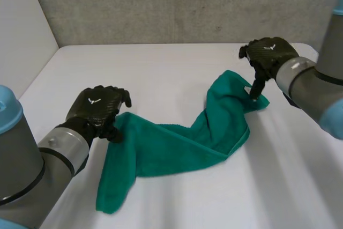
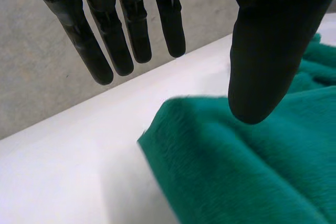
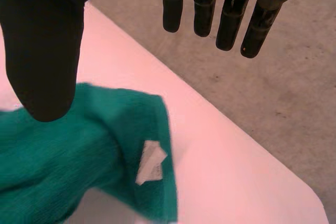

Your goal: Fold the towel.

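Note:
A green towel [image 1: 177,143] lies rumpled across the white table [image 1: 161,73], running from the near left to the far right. My left hand [image 1: 96,105] hovers over the towel's left corner. In the left wrist view its fingers [image 2: 105,30] hang straight and apart from the thumb, with the towel's corner [image 2: 252,171] below and nothing pinched. My right hand [image 1: 270,54] is over the far right corner, one finger pointing down at it. In the right wrist view this hand [image 3: 44,51] is open above the towel [image 3: 63,166], whose white label [image 3: 149,162] shows.
A grey wall [image 1: 177,4] stands behind the table's far edge. Bare table stretches in front of the towel and to its right, and the table's right corner [image 3: 310,198] is close to my right hand.

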Controlling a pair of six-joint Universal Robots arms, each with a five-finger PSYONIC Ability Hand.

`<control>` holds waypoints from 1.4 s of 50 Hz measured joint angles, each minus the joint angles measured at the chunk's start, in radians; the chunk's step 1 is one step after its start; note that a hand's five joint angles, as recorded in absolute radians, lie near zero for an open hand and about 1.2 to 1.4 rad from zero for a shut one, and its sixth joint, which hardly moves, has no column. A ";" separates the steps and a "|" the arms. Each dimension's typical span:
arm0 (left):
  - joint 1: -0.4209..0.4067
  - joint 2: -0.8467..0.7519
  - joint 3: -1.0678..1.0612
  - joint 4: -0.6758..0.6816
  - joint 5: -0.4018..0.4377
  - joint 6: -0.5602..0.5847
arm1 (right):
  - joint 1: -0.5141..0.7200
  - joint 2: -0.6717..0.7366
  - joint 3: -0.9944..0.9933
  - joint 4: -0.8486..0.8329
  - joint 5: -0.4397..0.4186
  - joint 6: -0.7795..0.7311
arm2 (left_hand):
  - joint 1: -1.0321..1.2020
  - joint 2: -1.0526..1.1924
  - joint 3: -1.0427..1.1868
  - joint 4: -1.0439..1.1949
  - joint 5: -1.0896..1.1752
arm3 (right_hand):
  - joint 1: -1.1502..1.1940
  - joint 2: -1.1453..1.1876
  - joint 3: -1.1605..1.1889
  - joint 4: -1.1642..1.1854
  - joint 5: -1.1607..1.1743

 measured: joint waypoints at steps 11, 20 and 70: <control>-0.098 0.023 -0.009 -0.012 -0.006 0.008 | -0.010 -0.167 0.369 -0.017 -0.165 -0.093 | 0.000 -0.001 0.000 0.000 0.000 | 0.012 0.003 0.024 0.028 0.035; -0.090 -0.081 0.036 -0.003 -0.006 0.027 | -0.011 -0.162 0.505 -0.108 -0.206 -0.109 | -0.033 -0.027 -0.028 -0.030 -0.031 | 0.120 0.127 0.157 0.163 0.145; 0.002 -0.175 0.166 -0.005 -0.028 0.111 | -0.102 0.003 0.435 -0.338 -0.196 -0.155 | 0.566 0.641 0.630 0.643 0.598 | 0.704 0.850 0.875 0.890 0.856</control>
